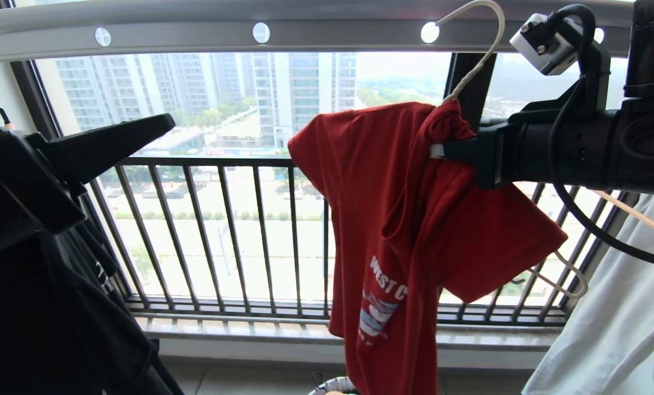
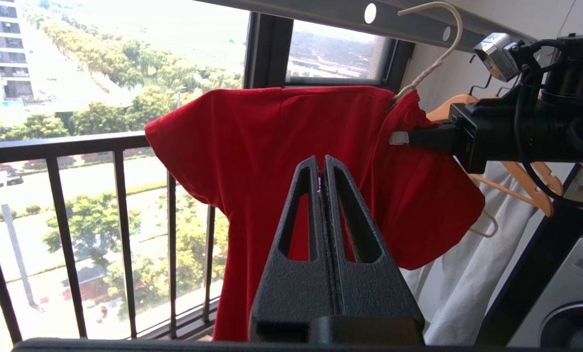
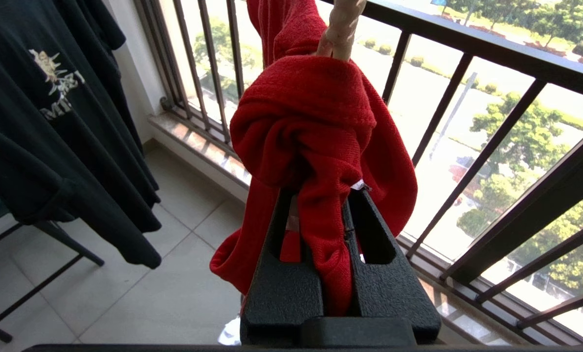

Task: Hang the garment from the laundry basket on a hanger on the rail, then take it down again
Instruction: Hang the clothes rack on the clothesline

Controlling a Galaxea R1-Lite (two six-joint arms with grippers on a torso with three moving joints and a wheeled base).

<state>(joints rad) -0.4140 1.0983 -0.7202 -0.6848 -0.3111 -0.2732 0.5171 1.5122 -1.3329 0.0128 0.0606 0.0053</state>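
We see the garment [image 1: 393, 219], a red T-shirt with pale chest print, draped on the hanger [image 1: 489, 49] and hanging in front of the black railing [image 1: 223, 236]. In the head view it sits just right of centre, its body falling toward 6 o'clock and one sleeve spread toward 4 o'clock. The neck area is bunched into a knot of cloth where the hanger's twisted stem emerges. The hanger's hook arches up toward the rail [image 1: 305, 27] at 12 o'clock, close to one of its round white holes; we cannot tell whether it bears on the bar. One small upturned hanger end shows below the sleeve at 4 o'clock.

The right gripper [image 1: 442, 149] reaches in level from 3 o'clock, its jaws clamped on the bunched collar of the garment; the right wrist view shows red cloth pinched between them. The left gripper [image 2: 322, 168] is at 9 o'clock in the head view, well apart from the shirt, jaws pressed together with nothing in them.

The laundry basket [image 1: 335, 385] shows only its rim at 6 o'clock, under the shirt hem. A black garment [image 1: 58, 307] hangs at 8 o'clock, a pale grey garment [image 1: 618, 307] at 4 o'clock on a wooden hanger [image 2: 531, 183].
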